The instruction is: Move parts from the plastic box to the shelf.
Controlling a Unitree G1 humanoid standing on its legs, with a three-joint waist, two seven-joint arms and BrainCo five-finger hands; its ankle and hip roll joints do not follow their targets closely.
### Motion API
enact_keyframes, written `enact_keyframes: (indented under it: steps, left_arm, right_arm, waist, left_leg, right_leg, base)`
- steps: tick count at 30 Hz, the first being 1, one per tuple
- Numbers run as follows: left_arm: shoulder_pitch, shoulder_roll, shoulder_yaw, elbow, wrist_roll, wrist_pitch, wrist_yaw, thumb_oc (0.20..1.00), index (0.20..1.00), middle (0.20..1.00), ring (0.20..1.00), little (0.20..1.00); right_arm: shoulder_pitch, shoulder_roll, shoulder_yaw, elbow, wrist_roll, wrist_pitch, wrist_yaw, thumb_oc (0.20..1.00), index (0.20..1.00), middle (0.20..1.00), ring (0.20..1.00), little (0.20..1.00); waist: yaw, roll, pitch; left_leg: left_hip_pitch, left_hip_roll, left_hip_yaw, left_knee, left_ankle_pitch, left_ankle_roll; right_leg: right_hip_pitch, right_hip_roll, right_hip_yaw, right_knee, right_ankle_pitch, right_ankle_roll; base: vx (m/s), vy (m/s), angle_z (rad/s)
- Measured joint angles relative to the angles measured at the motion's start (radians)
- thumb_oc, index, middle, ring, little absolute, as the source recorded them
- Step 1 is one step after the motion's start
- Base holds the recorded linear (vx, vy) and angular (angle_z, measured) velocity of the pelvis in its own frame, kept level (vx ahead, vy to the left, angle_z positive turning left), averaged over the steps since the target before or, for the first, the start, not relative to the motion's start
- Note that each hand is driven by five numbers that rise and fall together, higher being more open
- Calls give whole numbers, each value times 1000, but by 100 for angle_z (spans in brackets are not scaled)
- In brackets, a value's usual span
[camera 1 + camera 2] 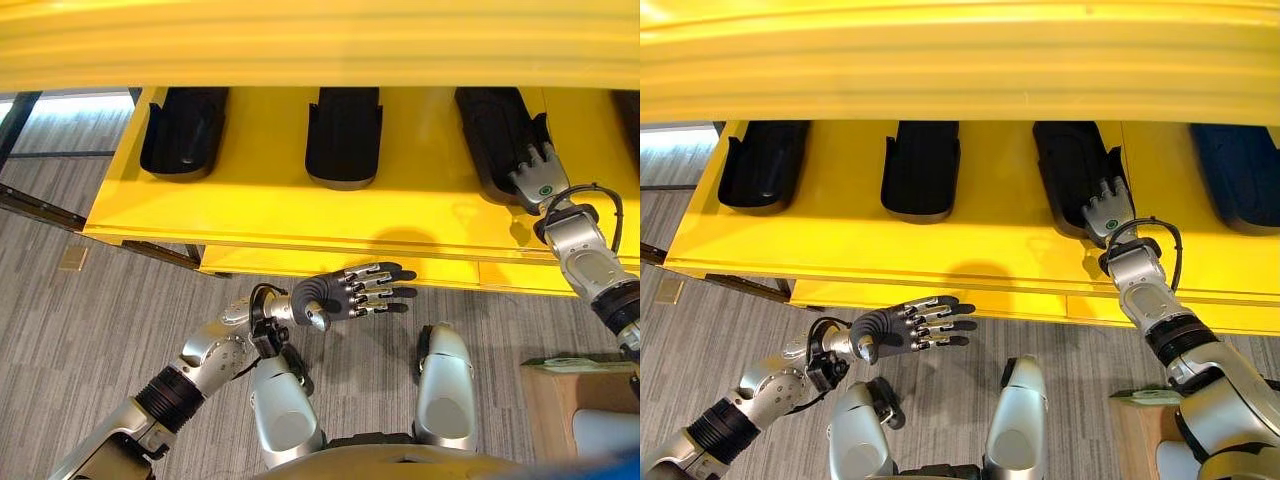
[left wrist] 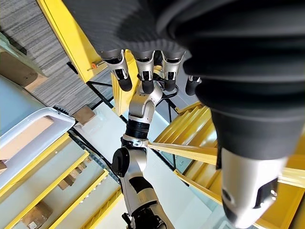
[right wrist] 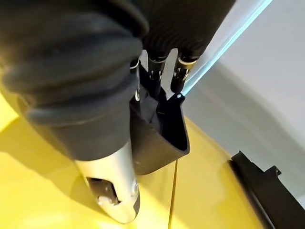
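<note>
While your right hand (image 1: 1108, 212) rests on the near end of the third black part (image 1: 1072, 170) on the yellow shelf (image 1: 970, 245), its fingers (image 3: 153, 78) reach into that part and are open and straight. Two more parts (image 1: 921, 168) lie well apart to its left. Your left hand (image 1: 902, 329) hovers below the shelf edge, fingers straight, holding nothing.

You have grey striped carpet (image 1: 100, 300) underfoot, a cardboard box (image 1: 560, 400) at the right and a dark rack frame (image 1: 40, 205) at left.
</note>
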Motion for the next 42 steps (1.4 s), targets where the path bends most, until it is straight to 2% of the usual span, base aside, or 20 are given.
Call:
enact_keyframes:
  steps: [8,21,30,42]
  left_arm:
    - [-8,-27,0,0,0,0,2,1000,1000,1000,1000,1000]
    - [-22,-37,-1,0,0,19,37,1000,1000,1000,1000,1000]
    - [-40,-38,-2,0,0,21,41,1000,1000,1000,1000,1000]
    - [-44,-41,-3,0,0,23,42,1000,1000,1000,1000,1000]
  right_arm:
    - [-7,11,0,6,128,30,-21,1000,1000,1000,1000,1000]
    - [-46,71,13,86,202,57,-61,1000,1000,1000,1000,1000]
    - [-53,76,13,88,286,69,-92,1000,1000,1000,1000,1000]
    - [-48,81,13,79,328,71,-142,1000,1000,1000,1000,1000]
  waist:
    - [1,0,0]
    - [1,2,-1]
    - [-1,4,-2]
    - [-7,12,-7]
  left_leg:
    - [5,0,1,-3,1,-1]
    - [17,-1,1,-2,1,0]
    - [17,-1,1,-3,1,0]
    - [17,-1,2,-4,1,1]
  right_leg:
    - [3,1,0,0,0,0]
    - [14,0,2,0,-2,-3]
    - [13,0,2,0,-3,-5]
    - [13,1,2,0,-3,-5]
  base:
    - [0,0,0]
    - [0,0,0]
    - [0,0,0]
    - [0,0,0]
